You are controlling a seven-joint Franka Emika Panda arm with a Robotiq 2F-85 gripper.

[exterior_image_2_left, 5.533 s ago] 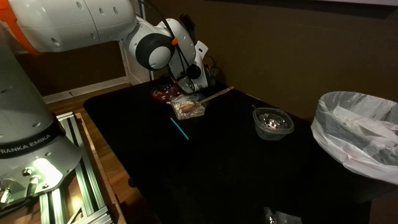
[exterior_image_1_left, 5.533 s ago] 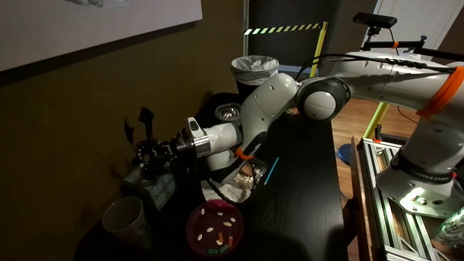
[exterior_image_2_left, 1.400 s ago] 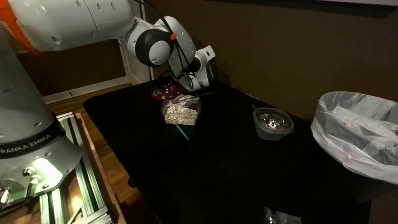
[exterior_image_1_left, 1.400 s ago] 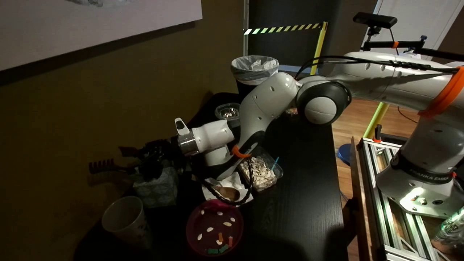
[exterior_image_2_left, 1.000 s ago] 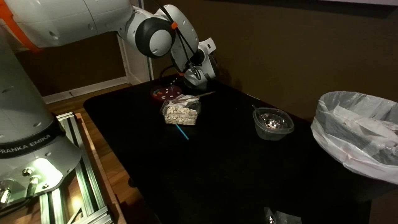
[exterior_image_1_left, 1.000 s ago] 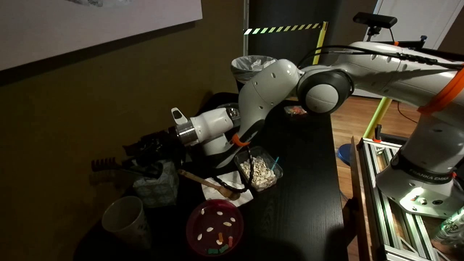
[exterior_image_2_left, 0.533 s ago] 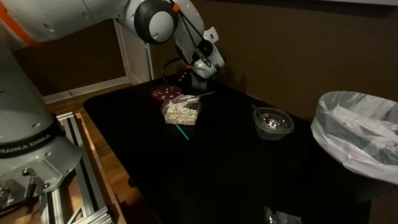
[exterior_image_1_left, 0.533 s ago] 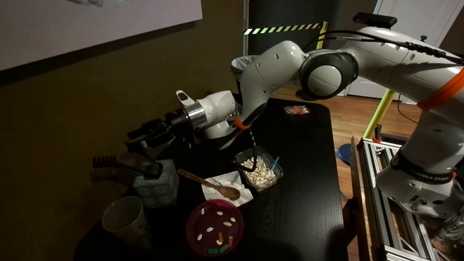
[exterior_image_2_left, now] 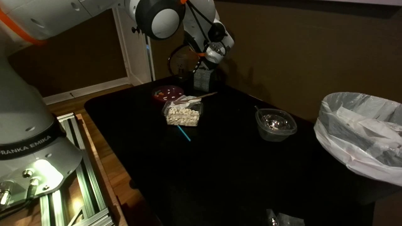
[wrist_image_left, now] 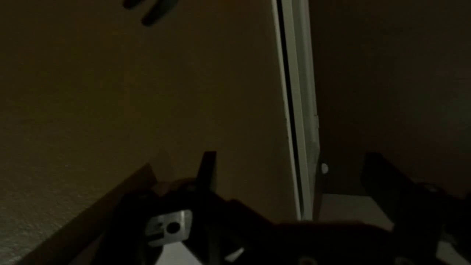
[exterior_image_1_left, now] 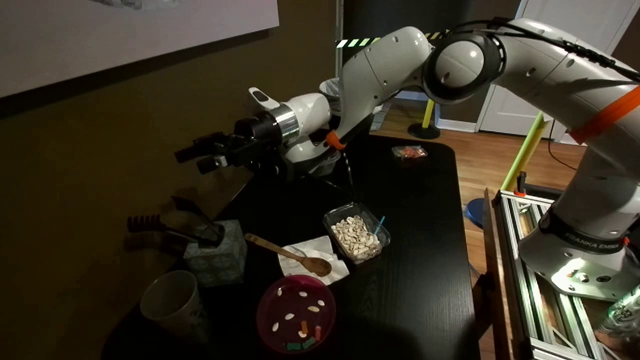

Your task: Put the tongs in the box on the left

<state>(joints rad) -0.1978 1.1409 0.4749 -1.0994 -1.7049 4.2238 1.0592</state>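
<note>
In an exterior view: dark metallic tongs [exterior_image_1_left: 192,210] stand tilted in the top of a small pale grey-white patterned box [exterior_image_1_left: 215,262], heads toward the brown wall [exterior_image_1_left: 125,140], near the wall-side edge of the black wooden tabletop [exterior_image_1_left: 415,280]. Hand [exterior_image_1_left: 190,160] well above the box.

In an exterior view: round clear plastic bowl [exterior_image_2_left: 272,136] shows whole near that same edge; box partly behind the white arm [exterior_image_2_left: 192,28], tongs not distinguishable.

White FRANKA EMIKA lettering [exterior_image_1_left: 590,241] on the arm's base, both exterior views.

Wrist view: two dark blunt tips [wrist_image_left: 156,14] at top border, unidentified. Hand's fingers wide apart, empty, pale door frame [wrist_image_left: 301,73] between them.
</note>
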